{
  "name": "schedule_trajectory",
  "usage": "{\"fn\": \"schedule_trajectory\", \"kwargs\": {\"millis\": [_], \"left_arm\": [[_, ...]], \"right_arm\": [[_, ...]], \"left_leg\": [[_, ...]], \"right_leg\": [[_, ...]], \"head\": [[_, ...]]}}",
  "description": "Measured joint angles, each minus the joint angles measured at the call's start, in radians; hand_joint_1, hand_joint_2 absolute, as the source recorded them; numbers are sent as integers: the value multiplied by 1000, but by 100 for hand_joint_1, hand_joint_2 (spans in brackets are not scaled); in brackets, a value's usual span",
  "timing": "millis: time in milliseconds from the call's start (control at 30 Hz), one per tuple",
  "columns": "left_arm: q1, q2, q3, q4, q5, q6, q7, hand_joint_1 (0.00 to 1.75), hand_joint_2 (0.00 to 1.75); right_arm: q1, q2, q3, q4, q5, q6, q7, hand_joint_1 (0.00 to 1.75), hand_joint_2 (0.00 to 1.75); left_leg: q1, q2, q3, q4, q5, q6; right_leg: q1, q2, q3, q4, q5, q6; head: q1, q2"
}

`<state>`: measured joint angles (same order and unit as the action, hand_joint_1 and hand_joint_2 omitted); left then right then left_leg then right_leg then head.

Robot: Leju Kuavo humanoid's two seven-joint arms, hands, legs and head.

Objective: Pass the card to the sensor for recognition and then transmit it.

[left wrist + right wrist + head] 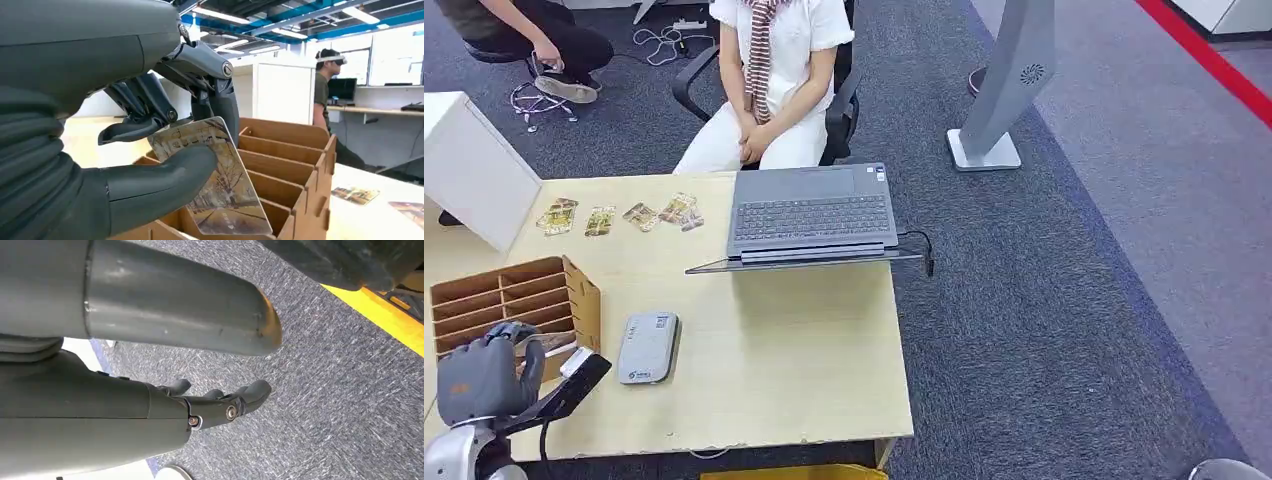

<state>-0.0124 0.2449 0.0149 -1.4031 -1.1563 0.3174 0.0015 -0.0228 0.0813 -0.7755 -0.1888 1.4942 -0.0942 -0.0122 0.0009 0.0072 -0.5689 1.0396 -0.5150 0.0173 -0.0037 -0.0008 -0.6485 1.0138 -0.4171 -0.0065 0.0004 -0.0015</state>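
Now the left hand [150, 150] is pinching a card [215, 180] above the rack [295, 165]; next, lowering it into a slot; right hand [215, 400] is hanging empty, fingers apart

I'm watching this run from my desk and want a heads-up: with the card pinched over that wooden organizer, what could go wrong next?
The left hand pinches the card only near one end, so it may slip or twist. The card's low end is above the wooden organizer dividers and could snag as it lowers. On the way down, the hand could bump the organizer's wall.
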Motion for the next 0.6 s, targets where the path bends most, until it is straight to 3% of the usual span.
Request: {"fn": "schedule_trajectory", "kwargs": {"millis": [467,600], "left_arm": [[19,-8,0,-46,11,8,-15,175,175],[56,-14,0,-119,26,36,-44,175,175]], "right_arm": [[0,0,0,0,-1,-1,0,0,0],[1,0,-3,0,-4,-5,0,0,0]], "left_leg": [[0,0,0,0,0,0],[0,0,0,0,0,0]], "right_leg": [[0,0,0,0,0,0],[0,0,0,0,0,0]], "head": [[0,0],[0,0]]}}
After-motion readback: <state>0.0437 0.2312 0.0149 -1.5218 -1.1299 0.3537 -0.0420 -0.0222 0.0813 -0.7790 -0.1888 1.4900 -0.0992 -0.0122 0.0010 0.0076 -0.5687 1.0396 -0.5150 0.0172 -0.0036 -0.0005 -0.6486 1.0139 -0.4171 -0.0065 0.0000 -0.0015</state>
